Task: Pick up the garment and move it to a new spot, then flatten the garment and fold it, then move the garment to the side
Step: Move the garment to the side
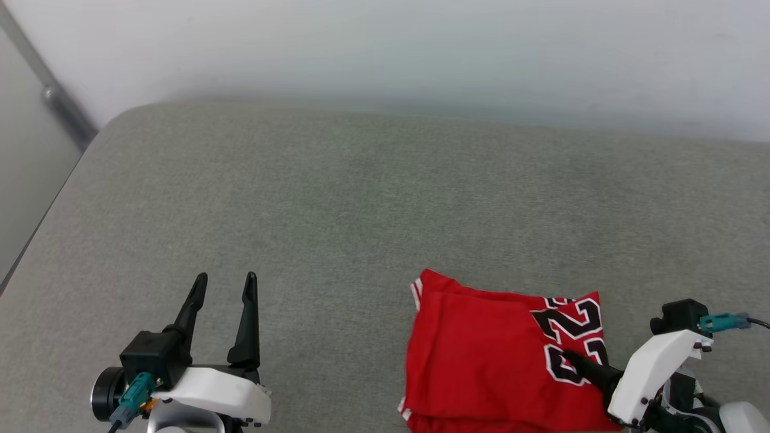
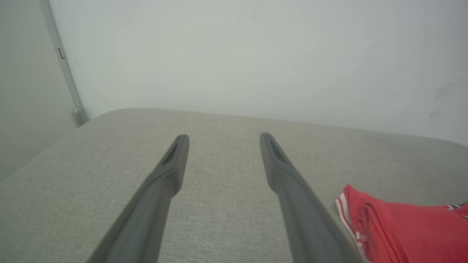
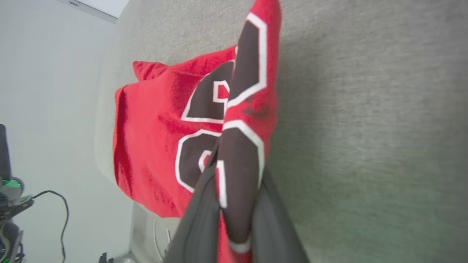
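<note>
Starting on the left: the left gripper [image 1: 226, 278] is wide open with nothing in it, parked over bare grey cushion [image 1: 337, 198] well apart from the action. Off in the far left corner there's a metal rail [image 1: 57, 99] against the wall [image 1: 385, 48], nowhere near anything.

Moving right, the garment [image 1: 481, 355] sits low on the right side of the cushion, already folded into a compact red rectangle with the black numbers facing up. By the look of it, the near side of the fold lies close to the cushion's front edge.

Further right, the right gripper [image 1: 568, 358] is pinched down on the jersey's right-hand edge. The wrist view shows a ridge of numbered fabric sandwiched between the two dark fingers.

So this looks like the last bit, shifting the folded jersey aside. To do it well, the pinch probably needs to catch every layer, not just the top one, or the fold will peel open. Thin slippery fabric, so a low, slow drag or a small lift seems safer than a yank. The idle left gripper could steady the far side.

Nothing really blocks the way, since the cushion around it is bare. The main worry is that front edge, plus a cable [image 3: 62, 204] dangling below it.
</note>
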